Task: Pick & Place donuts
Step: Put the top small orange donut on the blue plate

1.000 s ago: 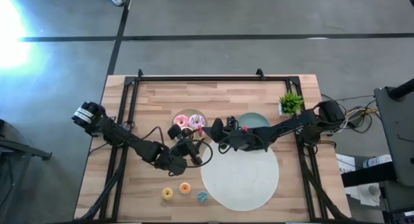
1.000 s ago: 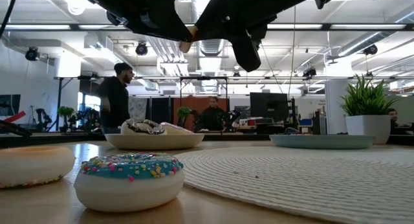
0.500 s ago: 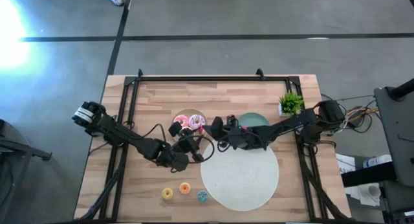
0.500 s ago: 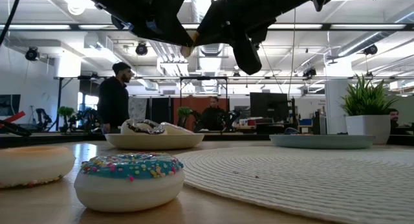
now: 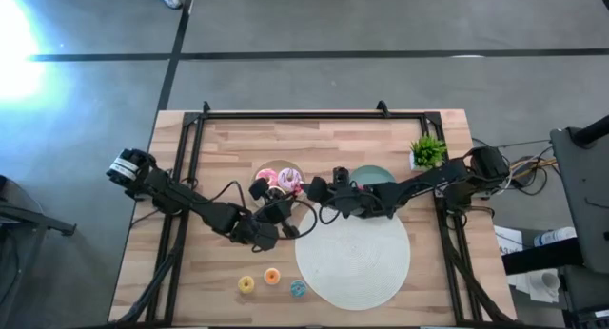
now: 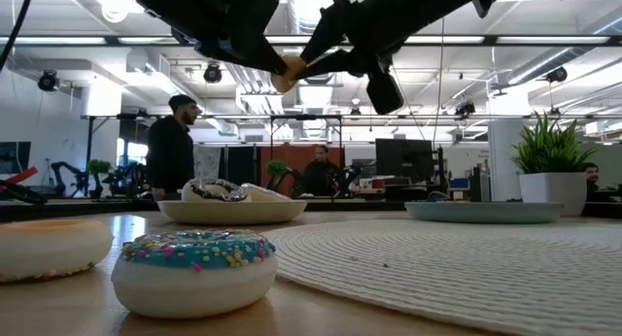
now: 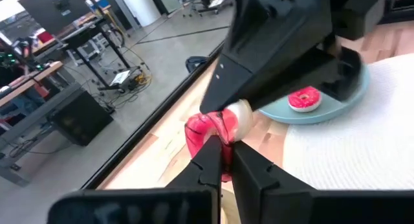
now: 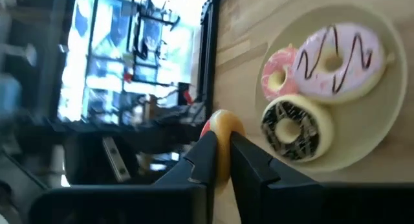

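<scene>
Compared to a second ago, the two arms have pulled in tighter in the air, so the low view now shows the whole mini donut (image 7: 208,129) pinched between them, where before only a sliver peeked out. It has red icing on a tan base and hangs in the air just off the beige plate (image 8: 381,114), on the side facing the white mat (image 5: 357,262). The left gripper (image 7: 220,151) is clamped on its red side, and the right gripper (image 8: 220,154) has its fingers squeezed around the same ring from the opposite side. So it looks like a mid-air handover, with both holding on at once. The pink donut (image 8: 279,72), purple-white donut (image 8: 336,52) and brown-white donut (image 8: 296,130) all sit on the beige plate. Beyond that plate, past the arms, the teal plate (image 7: 343,102) already has a red mini donut (image 7: 303,99) on it. The yellow mini (image 5: 246,284), orange mini (image 5: 272,276) and blue mini (image 5: 298,289) are on the table well away from the beige plate, toward the front edge. Best guess is that one gripper has to let go next, and the risk is the ring dropping if both let go at once.
</scene>
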Robot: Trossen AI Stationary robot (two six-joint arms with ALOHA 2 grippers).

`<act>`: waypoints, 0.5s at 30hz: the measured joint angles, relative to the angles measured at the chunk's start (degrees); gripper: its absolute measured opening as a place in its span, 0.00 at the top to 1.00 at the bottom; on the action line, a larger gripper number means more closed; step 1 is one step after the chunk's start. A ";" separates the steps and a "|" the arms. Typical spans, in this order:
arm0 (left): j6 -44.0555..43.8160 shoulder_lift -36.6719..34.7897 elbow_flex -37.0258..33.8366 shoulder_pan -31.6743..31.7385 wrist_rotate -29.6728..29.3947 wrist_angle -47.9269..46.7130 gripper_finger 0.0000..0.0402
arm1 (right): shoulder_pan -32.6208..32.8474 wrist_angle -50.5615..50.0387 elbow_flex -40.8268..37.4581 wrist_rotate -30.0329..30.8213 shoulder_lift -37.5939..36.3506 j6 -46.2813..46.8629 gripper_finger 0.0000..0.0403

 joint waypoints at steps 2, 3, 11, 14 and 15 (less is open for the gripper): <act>-0.01 0.00 0.00 0.00 1.28 -0.07 1.00 | -0.06 -0.99 -0.07 -0.02 -0.99 -5.51 0.87; -0.02 -0.01 0.00 0.00 2.12 -0.22 1.00 | -0.15 -1.70 -0.12 0.03 -1.59 -7.81 0.85; 0.49 -0.02 -0.01 0.72 6.58 -1.47 1.00 | -0.39 -16.29 -0.14 -0.24 -11.07 -17.23 0.61; 1.91 -0.02 -0.02 1.86 11.87 -1.43 1.00 | -0.46 -28.09 -0.14 -1.58 -16.22 -17.67 0.53; 2.57 0.00 0.00 2.42 13.94 -1.39 1.00 | -0.46 -31.19 -0.14 -1.45 -18.03 -18.15 0.51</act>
